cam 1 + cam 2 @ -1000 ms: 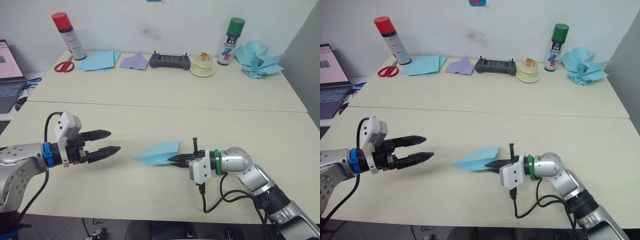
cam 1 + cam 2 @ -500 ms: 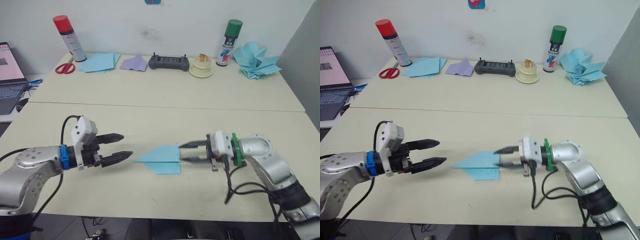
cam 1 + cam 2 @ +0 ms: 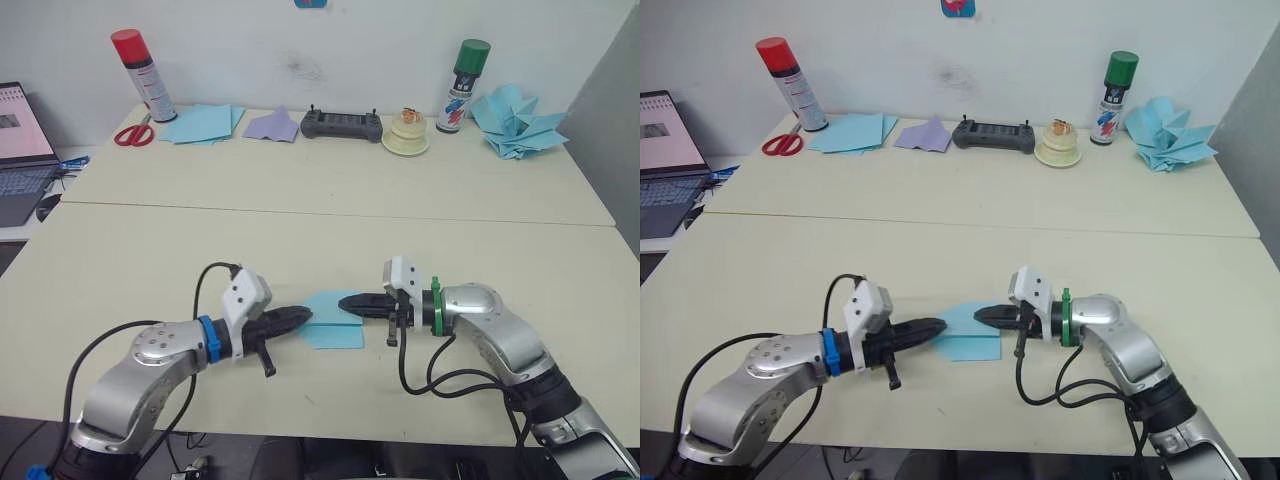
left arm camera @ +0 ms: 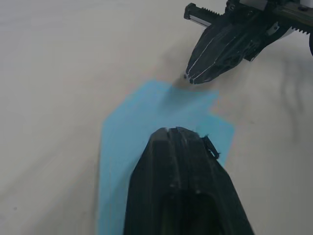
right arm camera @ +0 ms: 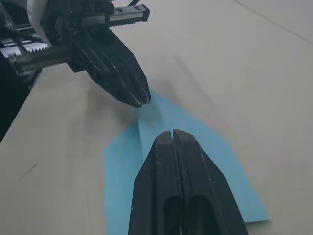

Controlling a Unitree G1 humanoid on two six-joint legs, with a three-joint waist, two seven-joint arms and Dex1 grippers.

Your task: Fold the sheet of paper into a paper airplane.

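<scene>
Paper lies flat near the front of the cream table (image 3: 120,250), the folded light-blue sheet of paper (image 3: 335,322) beneath two tips that reach over it from opposite sides. From the left, the left gripper (image 3: 298,316) reaches in low with its fingers pressed together, their tip just above the sheet's left part; nothing is pinched between them. From the right, the right gripper (image 3: 348,301) comes in the same way, fingers closed tight, tip just above the sheet's right part. Neither presses the sheet down or lifts it. The table around the sheet is bare on every side, so either arm has room to slide outward along a fold; the front edge lies close behind both forearms, which limits pulling back.
</scene>
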